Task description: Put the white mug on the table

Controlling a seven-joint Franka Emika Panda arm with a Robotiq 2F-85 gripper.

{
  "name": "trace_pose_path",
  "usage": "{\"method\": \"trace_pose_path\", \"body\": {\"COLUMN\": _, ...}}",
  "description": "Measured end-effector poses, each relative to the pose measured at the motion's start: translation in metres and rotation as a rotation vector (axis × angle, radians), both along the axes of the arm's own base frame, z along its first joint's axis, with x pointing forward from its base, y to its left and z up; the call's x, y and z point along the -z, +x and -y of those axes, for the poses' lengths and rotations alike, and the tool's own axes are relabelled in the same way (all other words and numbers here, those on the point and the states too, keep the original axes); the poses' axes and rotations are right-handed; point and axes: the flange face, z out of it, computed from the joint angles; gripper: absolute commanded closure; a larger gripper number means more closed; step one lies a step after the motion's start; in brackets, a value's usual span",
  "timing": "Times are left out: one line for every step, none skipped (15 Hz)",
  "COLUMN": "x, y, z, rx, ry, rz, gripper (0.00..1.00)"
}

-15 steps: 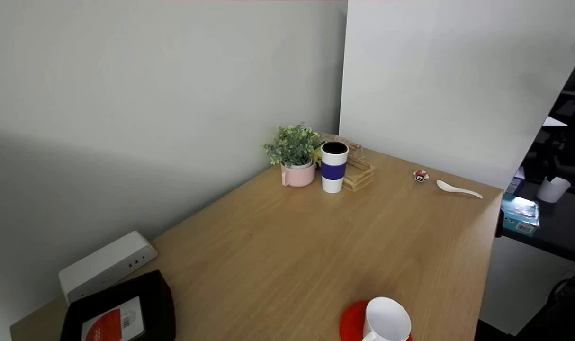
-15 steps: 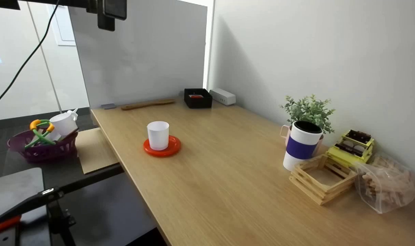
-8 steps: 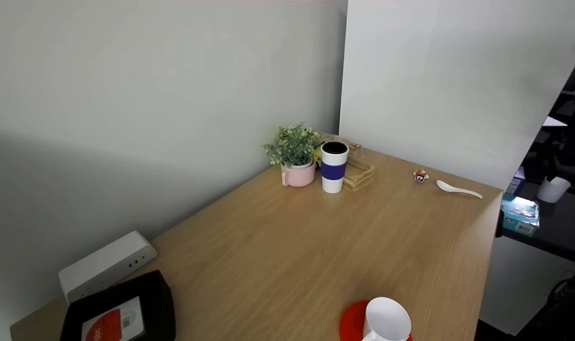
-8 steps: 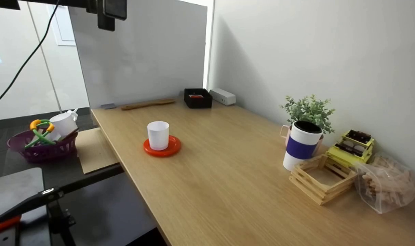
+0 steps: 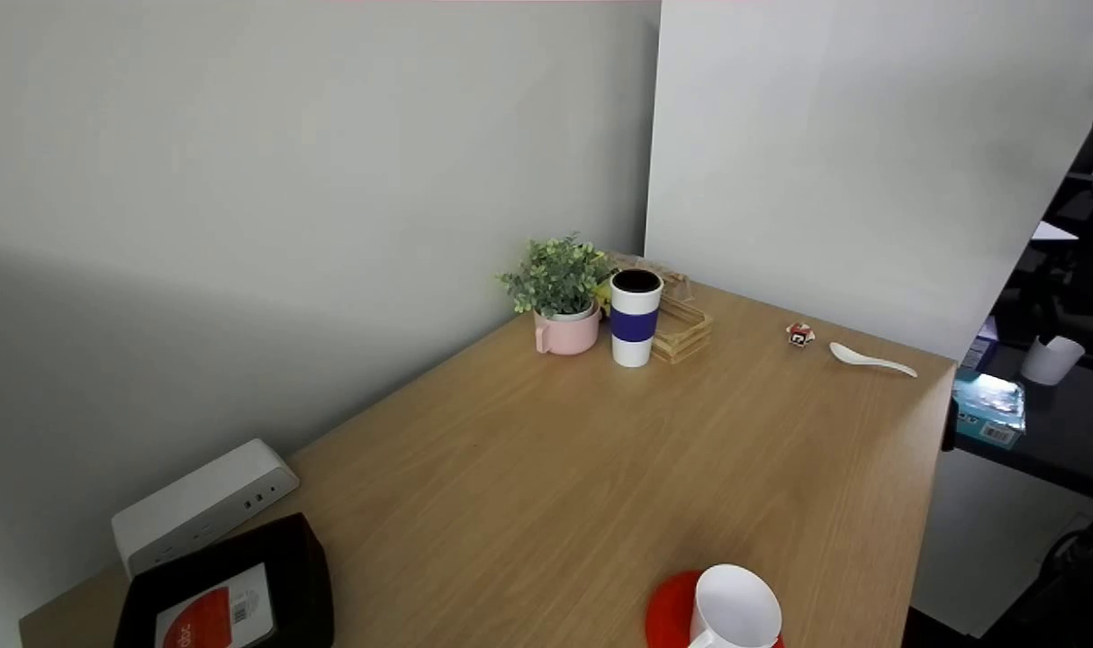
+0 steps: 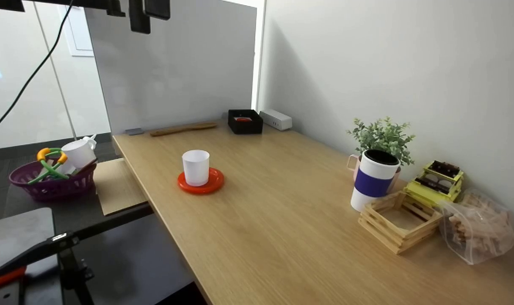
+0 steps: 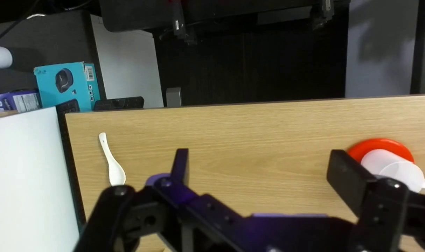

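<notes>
On the label point(image 5: 257, 587) lying in the black tray point(image 5: 315, 576), pale lowercase letters are running sideways across a red patch point(image 5: 206, 619), looking to me like "abc", though I'm not reading them with certainty; a barcode point(image 5: 239, 613) is sitting beside them. In the wrist view, the purple box point(image 7: 8, 100) is showing big pale capitals, an S leading, the rest blurring. The teal box point(image 7: 48, 96) is carrying another barcode point(image 7: 89, 73), plus small printed marks too tiny for me to be making out.

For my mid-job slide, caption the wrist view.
Open gripper above the table, white spoon at frame left, white mug on the red plate at frame right.
</notes>
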Motion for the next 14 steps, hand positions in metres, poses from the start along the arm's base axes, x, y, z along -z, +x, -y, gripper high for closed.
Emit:
{"method": "trace_pose_path", "body": {"x": -0.002, "y": 0.002, "z": -0.001, "rx": -0.009, "ry": 0.0, "rz": 0.012, "gripper": 0.0}}
{"method": "trace_pose_path", "body": {"x": -0.003, "y": 0.003, "z": -0.003, "rx": -0.018, "ry": 0.0, "rz": 0.023, "gripper": 0.0}}
{"method": "trace_pose_path", "body": {"x": -0.005, "y": 0.005, "z": -0.004, "rx": -0.032, "ry": 0.001, "rz": 0.034, "gripper": 0.0}}
{"method": "trace_pose_path", "body": {"x": -0.007, "y": 0.008, "z": -0.006, "rx": -0.052, "ry": 0.003, "rz": 0.047, "gripper": 0.0}}
{"method": "trace_pose_path", "body": {"x": -0.009, "y": 0.01, "z": -0.008, "rx": -0.075, "ry": 0.006, "rz": 0.057, "gripper": 0.0}}
{"method": "trace_pose_path", "body": {"x": -0.01, "y": 0.013, "z": -0.01, "rx": -0.102, "ry": 0.009, "rz": 0.067, "gripper": 0.0}}
{"method": "trace_pose_path", "body": {"x": -0.01, "y": 0.015, "z": -0.012, "rx": -0.134, "ry": 0.013, "rz": 0.077, "gripper": 0.0}}
{"method": "trace_pose_path", "body": {"x": -0.011, "y": 0.018, "z": -0.014, "rx": -0.172, "ry": 0.018, "rz": 0.082, "gripper": 0.0}}
{"method": "trace_pose_path", "body": {"x": -0.01, "y": 0.021, "z": -0.016, "rx": -0.215, "ry": 0.024, "rz": 0.086, "gripper": 0.0}}
{"method": "trace_pose_path", "body": {"x": -0.01, "y": 0.024, "z": -0.018, "rx": -0.264, "ry": 0.032, "rz": 0.086, "gripper": 0.0}}
{"method": "trace_pose_path", "body": {"x": -0.009, "y": 0.027, "z": -0.02, "rx": -0.317, "ry": 0.041, "rz": 0.083, "gripper": 0.0}}
{"method": "trace_pose_path", "body": {"x": -0.009, "y": 0.029, "z": -0.021, "rx": -0.37, "ry": 0.052, "rz": 0.078, "gripper": 0.0}}
{"method": "trace_pose_path", "body": {"x": -0.007, "y": 0.032, "z": -0.022, "rx": -0.424, "ry": 0.063, "rz": 0.072, "gripper": 0.0}}
{"method": "trace_pose_path", "body": {"x": -0.007, "y": 0.034, "z": -0.023, "rx": -0.476, "ry": 0.075, "rz": 0.065, "gripper": 0.0}}
